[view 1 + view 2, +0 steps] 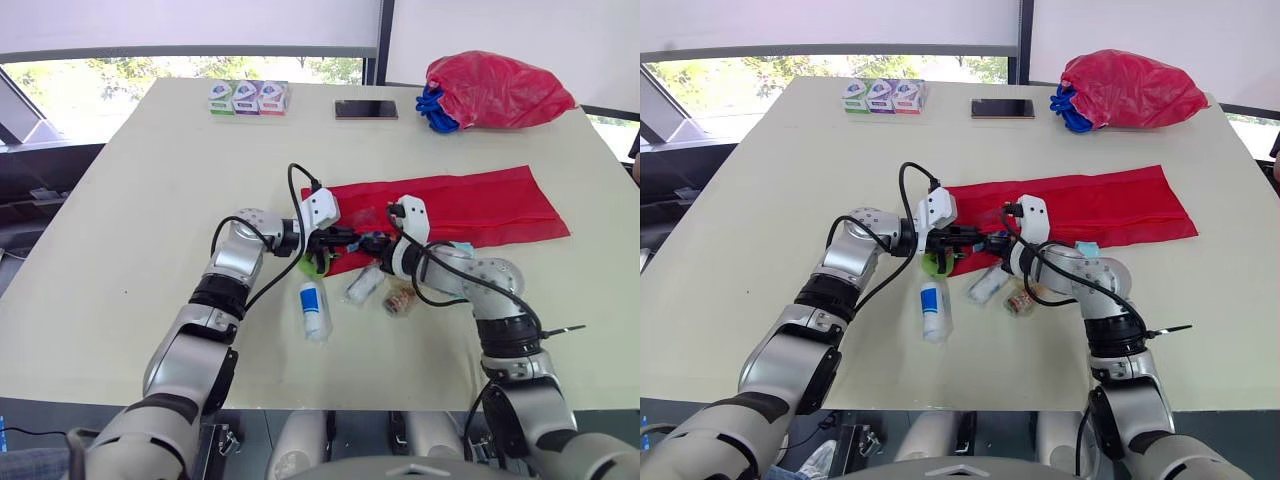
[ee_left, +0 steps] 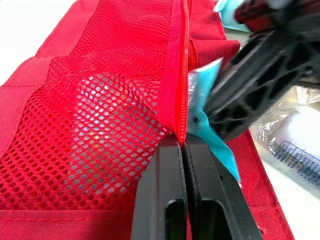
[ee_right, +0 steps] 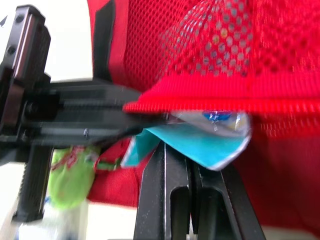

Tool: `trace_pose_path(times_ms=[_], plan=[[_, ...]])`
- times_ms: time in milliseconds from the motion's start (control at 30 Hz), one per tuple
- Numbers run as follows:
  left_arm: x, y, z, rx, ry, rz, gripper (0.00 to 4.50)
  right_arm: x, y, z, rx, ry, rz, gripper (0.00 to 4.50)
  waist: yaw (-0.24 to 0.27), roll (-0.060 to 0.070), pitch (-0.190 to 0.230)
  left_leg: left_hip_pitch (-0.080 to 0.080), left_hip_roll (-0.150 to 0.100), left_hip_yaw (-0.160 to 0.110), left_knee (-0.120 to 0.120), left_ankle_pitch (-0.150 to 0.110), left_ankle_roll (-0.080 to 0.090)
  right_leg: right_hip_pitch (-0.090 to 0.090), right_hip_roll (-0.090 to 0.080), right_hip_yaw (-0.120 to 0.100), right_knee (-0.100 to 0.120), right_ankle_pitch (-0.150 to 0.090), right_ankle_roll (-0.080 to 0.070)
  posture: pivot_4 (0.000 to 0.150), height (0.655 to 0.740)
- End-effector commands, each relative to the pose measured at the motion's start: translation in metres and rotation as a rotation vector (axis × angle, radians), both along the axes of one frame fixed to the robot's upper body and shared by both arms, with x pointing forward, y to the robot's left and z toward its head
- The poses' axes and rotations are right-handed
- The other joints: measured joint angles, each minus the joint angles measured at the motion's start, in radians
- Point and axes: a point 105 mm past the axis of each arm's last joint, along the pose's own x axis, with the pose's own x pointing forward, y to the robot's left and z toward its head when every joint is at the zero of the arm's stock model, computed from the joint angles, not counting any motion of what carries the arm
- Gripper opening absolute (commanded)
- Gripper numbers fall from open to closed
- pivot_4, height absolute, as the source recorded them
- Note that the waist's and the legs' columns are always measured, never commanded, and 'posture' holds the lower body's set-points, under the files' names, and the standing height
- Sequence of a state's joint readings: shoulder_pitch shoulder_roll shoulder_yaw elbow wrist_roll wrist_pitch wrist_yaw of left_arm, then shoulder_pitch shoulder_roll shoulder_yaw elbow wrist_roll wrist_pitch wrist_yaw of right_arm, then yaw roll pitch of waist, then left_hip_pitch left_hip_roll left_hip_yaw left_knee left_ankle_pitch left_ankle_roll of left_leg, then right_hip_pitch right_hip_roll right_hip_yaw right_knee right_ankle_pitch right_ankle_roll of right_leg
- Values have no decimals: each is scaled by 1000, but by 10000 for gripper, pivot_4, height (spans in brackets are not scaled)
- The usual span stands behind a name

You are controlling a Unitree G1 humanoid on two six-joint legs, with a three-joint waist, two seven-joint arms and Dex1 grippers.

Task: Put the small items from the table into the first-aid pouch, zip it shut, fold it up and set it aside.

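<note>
I have the first-aid pouch (image 1: 470, 205) lying unfolded and flat across the middle of the bench (image 1: 150, 200), its left end just in front of both arms. My left gripper (image 2: 184, 142) is pinched tight on the red zip edge of the pouch's mesh pocket. My right gripper (image 3: 189, 150) is clamped on a teal packet (image 3: 200, 142), which sits right at that pocket edge, touching it. On the bench, just near of the pouch, lie a white bottle (image 1: 314, 308), a clear-wrapped packet (image 1: 364, 284) and a small brownish packet (image 1: 400, 298). A green item (image 1: 312, 264) lies under my left gripper.
</note>
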State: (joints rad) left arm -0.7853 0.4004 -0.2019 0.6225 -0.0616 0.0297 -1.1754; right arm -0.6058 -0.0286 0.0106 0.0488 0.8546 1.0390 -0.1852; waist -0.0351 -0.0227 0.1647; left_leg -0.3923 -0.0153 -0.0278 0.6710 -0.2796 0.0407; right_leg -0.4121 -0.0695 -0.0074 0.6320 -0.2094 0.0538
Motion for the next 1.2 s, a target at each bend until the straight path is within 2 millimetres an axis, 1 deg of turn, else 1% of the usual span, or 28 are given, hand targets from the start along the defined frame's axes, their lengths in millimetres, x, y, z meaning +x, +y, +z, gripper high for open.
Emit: trace_pose_path(times_ms=[33, 233, 467, 667, 867, 1000, 1200], plan=[[-6, -9, 4, 8, -35, -61, 0, 13, -1, 18, 28, -71, -68, 422, 0, 0, 0, 0, 0, 0, 0, 0, 0, 0, 0, 0, 0, 0, 0, 1500, 7400], [-9, -13, 4, 8, -40, -80, 0, 18, 6, 16, 26, -68, -116, 422, 0, 0, 0, 0, 0, 0, 0, 0, 0, 0, 0, 0, 0, 0, 0, 1500, 7400], [-13, -17, 3, 7, -36, -99, 0, 27, 7, 18, 71, -69, -230, 422, 0, 0, 0, 1, 0, 0, 0, 0, -1, 0, 0, 0, 2, 0, 0, 1500, 7400], [-16, -18, 1, 8, -29, -107, 0, 30, 8, 16, 71, -72, -255, 422, -1, 0, 0, 2, 0, 0, 0, 1, -1, 0, 0, 1, 2, 0, 0, 1500, 7400], [-17, -19, -1, 8, -22, -106, 0, 37, 4, 16, 66, -79, -285, 422, 0, 0, 0, 3, 0, 1, 0, 1, -1, 1, 0, 2, 3, 0, 0, 1500, 7400], [-11, -14, -1, 15, -32, -77, 0, 28, -2, 13, 47, -68, -226, 422, 0, 0, 0, 6, 0, 2, 0, 1, -1, 1, 0, 3, 6, 0, 0, 1500, 7400], [-1, -3, 6, 27, -63, -44, 0, -5, -22, 22, -27, -161, -5, 422, 0, 0, 0, 4, -1, 2, 0, 1, -1, 1, 0, 3, 3, 0, 0, 1500, 7400]])
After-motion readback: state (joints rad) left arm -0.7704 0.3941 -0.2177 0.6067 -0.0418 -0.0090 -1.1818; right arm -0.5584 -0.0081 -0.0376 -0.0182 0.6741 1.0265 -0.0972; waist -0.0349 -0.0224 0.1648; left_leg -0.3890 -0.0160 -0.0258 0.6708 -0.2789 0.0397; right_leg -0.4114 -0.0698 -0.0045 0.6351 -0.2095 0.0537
